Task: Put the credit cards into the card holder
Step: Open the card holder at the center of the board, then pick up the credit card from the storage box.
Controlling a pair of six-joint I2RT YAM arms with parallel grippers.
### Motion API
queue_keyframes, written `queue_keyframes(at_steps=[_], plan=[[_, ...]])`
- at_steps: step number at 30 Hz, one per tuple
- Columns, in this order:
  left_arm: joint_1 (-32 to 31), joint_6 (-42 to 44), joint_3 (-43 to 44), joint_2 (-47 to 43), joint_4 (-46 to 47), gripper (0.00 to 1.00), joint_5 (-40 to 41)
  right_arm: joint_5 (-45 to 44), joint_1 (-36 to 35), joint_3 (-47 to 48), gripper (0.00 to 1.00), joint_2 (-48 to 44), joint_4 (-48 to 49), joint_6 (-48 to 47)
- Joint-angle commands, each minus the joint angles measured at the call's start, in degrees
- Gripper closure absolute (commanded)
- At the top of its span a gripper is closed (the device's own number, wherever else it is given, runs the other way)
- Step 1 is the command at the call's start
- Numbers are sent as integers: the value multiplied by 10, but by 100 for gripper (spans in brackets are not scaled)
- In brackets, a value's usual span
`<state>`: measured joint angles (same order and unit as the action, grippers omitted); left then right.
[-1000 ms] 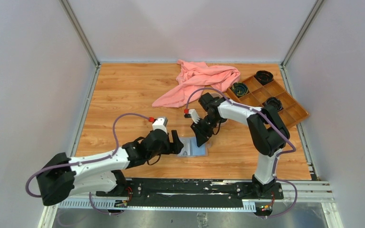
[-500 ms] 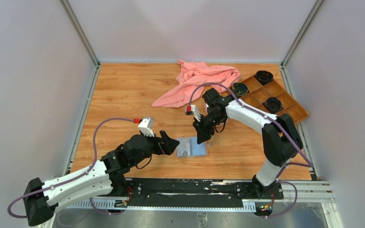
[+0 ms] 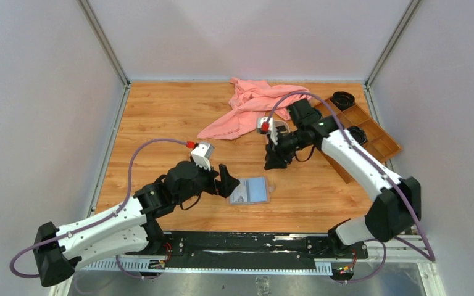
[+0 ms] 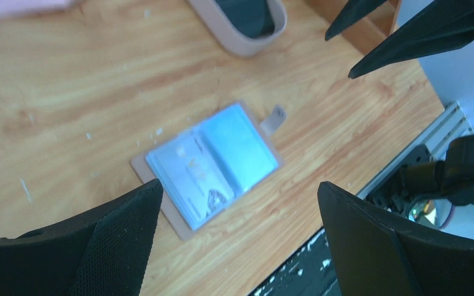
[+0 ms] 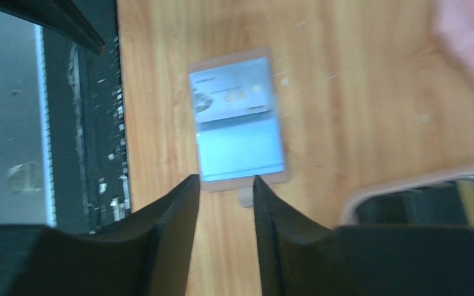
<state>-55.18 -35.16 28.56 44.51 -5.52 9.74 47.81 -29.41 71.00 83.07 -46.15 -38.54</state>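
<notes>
**One card sleeved, more left in the tray**

Top view: the card holder (image 3: 251,190) lies open on the worktop (image 3: 160,117). The left jaws stand wide apart just beside it, and the right jaws hang near, beyond it.

Left wrist: one printed card (image 4: 188,179) sits in a sleeve. Dark credit cards (image 4: 247,15) lie in the oval tray (image 4: 237,49).

Right wrist: the right jaws are slightly apart and empty.

Most of the loading looks undone.
</notes>
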Motion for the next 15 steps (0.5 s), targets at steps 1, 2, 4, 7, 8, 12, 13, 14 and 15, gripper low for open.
queue_keyframes(at_steps=[1, 2, 4, 7, 8, 12, 13, 14, 15], plan=[[28, 96, 118, 36, -93, 0, -9, -16, 49, 46, 49, -72, 1, -45], [40, 109, 139, 46, -106, 0, -14, -38, 51, 46, 41, -82, 15, -52], [77, 130, 172, 63, -119, 0, -47, -94, 52, 22, 24, -87, 68, -65], [159, 150, 205, 83, -118, 0, -137, -143, 55, 31, 16, -64, 60, -123], [190, 156, 214, 86, -117, 0, -168, -135, 63, 49, 14, -50, 42, -128], [287, 195, 229, 104, -129, 0, -249, -29, 114, 118, 12, 11, -2, -151], [306, 211, 227, 108, -137, 0, -254, -18, 119, 126, 11, 23, -11, -174], [315, 228, 223, 111, -144, 0, -254, -11, 122, 137, 10, 37, -26, -200], [319, 245, 215, 113, -151, 0, -248, -6, 123, 148, 10, 53, -41, -229]])
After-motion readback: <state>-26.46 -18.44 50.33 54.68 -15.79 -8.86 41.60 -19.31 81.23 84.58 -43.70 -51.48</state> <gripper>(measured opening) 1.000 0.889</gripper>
